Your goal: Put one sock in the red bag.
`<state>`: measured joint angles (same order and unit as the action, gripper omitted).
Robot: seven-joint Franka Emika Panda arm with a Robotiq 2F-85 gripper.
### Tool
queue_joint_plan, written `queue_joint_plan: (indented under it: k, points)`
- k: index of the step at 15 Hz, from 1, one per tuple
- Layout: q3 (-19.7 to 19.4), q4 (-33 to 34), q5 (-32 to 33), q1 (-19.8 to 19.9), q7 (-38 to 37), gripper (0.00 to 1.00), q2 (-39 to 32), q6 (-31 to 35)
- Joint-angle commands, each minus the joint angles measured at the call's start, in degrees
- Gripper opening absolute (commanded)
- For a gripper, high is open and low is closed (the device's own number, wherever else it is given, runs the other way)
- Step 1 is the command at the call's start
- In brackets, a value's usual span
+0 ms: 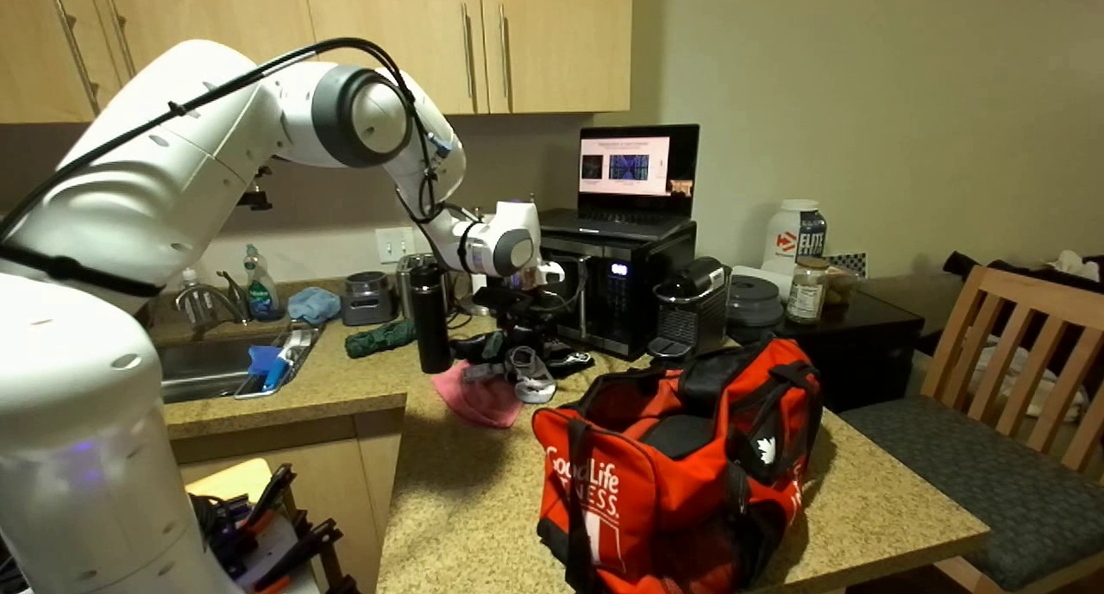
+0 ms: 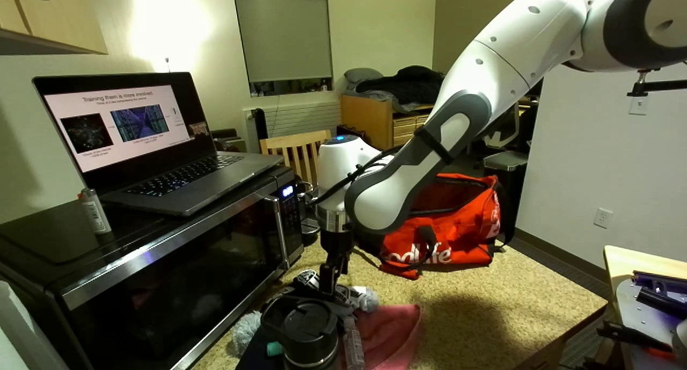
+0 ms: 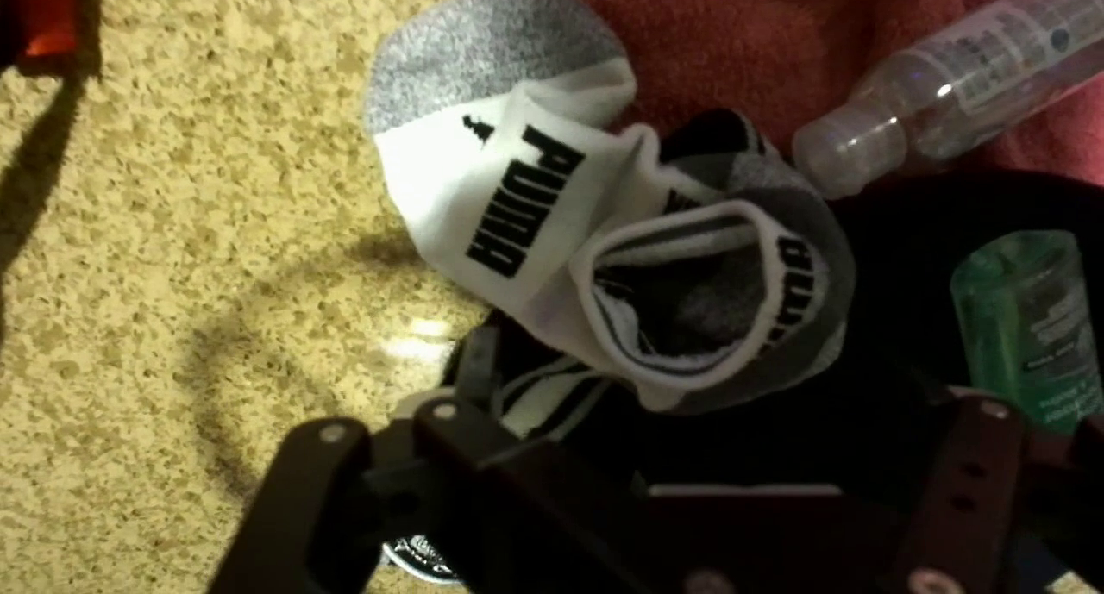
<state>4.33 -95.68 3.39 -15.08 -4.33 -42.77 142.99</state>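
Tight quarters here: the microwave (image 2: 231, 268) flanks the darker socks (image 3: 811, 335), a black bottle (image 1: 430, 331) stands close by, a clear bottle (image 3: 975, 85) lies on the pink cloth (image 3: 724, 42), and the white sock (image 3: 483, 171) rests at that cloth's edge on the worktop (image 3: 216, 180), apart from the red bag (image 1: 690, 482); the arm (image 2: 494, 64) arches over, end effector (image 2: 330, 281) pointing down, spread wide, gripping nothing

A limp white sock (image 3: 504, 184), gray at one end, with black letters, is seen near and below the claw (image 2: 334, 283). The red bag (image 1: 677, 490) is seen open on top, apart from the claw.
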Motion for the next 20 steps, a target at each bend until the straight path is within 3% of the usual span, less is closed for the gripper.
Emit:
queue_joint_plan:
  k: [1,11,15,20]
  points:
    - [1.07,0.91,-1.13,0.88,-0.35,0.72,-0.79,0.84]
    - [1.74,-0.08,-1.88,1.63,0.16,0.07,-0.08,1.16]
    - [1.65,-1.21,-1.94,1.98,0.18,0.02,1.38,-0.94]
    - [1.46,-4.24,-2.17,3.37,0.33,0.06,6.46,-6.58]
